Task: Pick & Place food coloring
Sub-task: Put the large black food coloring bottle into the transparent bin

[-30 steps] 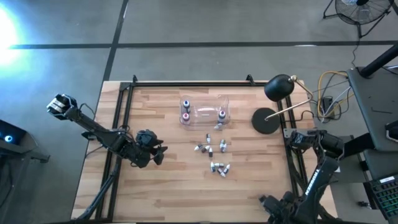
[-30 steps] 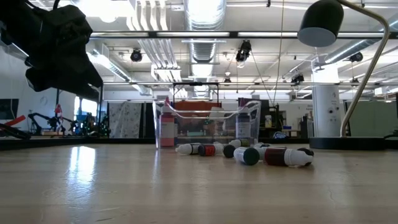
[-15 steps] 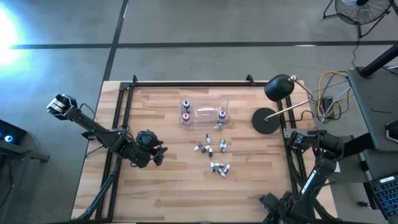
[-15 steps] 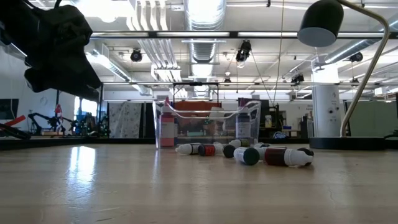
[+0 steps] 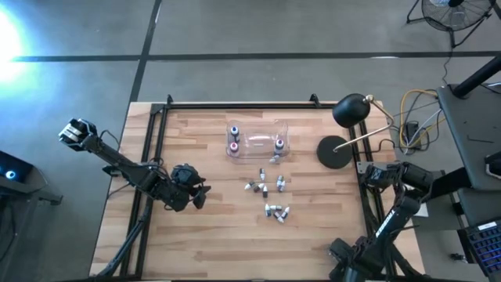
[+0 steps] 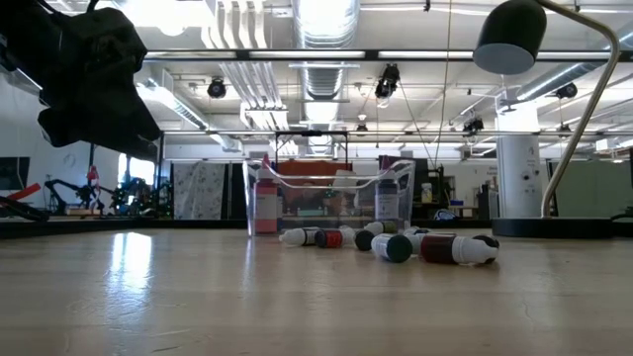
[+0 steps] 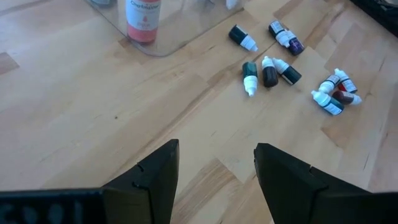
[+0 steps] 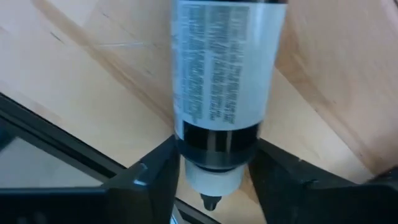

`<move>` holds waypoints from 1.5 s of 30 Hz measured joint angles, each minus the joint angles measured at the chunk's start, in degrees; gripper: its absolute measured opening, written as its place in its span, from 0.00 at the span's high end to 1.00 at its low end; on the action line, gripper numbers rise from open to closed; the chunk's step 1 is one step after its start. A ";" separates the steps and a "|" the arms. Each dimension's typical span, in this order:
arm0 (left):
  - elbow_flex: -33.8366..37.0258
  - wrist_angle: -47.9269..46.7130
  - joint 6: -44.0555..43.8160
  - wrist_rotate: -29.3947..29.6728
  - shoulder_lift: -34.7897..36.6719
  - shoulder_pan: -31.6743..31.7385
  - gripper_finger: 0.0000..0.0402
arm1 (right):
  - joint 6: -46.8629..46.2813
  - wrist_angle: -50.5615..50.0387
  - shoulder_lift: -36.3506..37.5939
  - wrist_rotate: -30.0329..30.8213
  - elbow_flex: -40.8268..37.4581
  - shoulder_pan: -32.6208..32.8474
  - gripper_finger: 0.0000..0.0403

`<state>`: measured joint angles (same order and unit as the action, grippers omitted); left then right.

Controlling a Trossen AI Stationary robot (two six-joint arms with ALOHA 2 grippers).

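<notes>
Several tiny food coloring bottles (image 5: 270, 196) lie on their sides in a loose cluster at mid-table; the left wrist view shows them too (image 7: 268, 70). Others stand in the clear plastic box (image 5: 258, 141) behind the cluster. My left gripper (image 5: 196, 190) hangs open above bare wood, left of the cluster, with its fingers apart in the left wrist view (image 7: 214, 177). My right gripper (image 5: 376, 174) is at the table's front edge, toward the right, shut on one white-labelled food coloring bottle (image 8: 227, 62). My right gripper pinches the bottle between its two fingers (image 8: 155, 180) at the cap end, by the dark band (image 8: 214, 146). The fingers lie along the bottle. Its labelled body sticks out past the fingertips, and its dropper tip (image 8: 208, 202) points back toward the wrist.
A black desk lamp stands on its round base (image 5: 335, 153) at the table's far right, and its shade (image 5: 351, 110) overhangs the far edge. A black frame rail (image 5: 156, 149) runs along the table's left side. Bare wood lies near the cluster (image 5: 235, 243).
</notes>
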<state>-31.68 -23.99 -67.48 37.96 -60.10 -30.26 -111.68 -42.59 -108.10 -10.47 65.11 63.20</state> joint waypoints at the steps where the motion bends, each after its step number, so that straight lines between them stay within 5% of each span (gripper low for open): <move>1: 0.00 0.02 0.00 0.02 0.00 0.00 0.54 | 1.53 0.18 0.14 -1.28 -0.12 -0.43 0.63; 4: 0.00 0.00 0.00 0.01 0.02 0.01 0.54 | 7.94 0.37 0.64 -5.54 -0.65 -2.26 0.73; 9: 0.00 0.02 -0.40 0.11 0.02 0.02 0.54 | 20.11 -0.15 1.54 -14.28 -3.24 -9.18 0.74; 15: 0.00 0.43 -0.69 1.29 0.02 0.01 0.54 | 33.45 -0.90 2.89 -34.78 -6.90 -21.82 0.74; 20: 0.00 1.55 0.83 1.72 0.02 0.00 0.54 | 34.04 -1.04 6.52 -51.93 -8.82 -29.51 0.70; 26: 0.00 3.35 3.16 1.77 0.02 0.01 0.54 | 30.60 -1.65 9.60 -53.41 -11.08 -35.75 0.73; 45: 0.00 3.45 6.01 1.74 0.02 -0.07 0.54 | 29.34 -1.52 9.91 -54.29 -13.35 -35.98 0.70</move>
<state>-31.68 -20.53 -61.48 39.70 -60.07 -30.33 -82.34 -44.10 -98.19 -64.76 51.76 27.22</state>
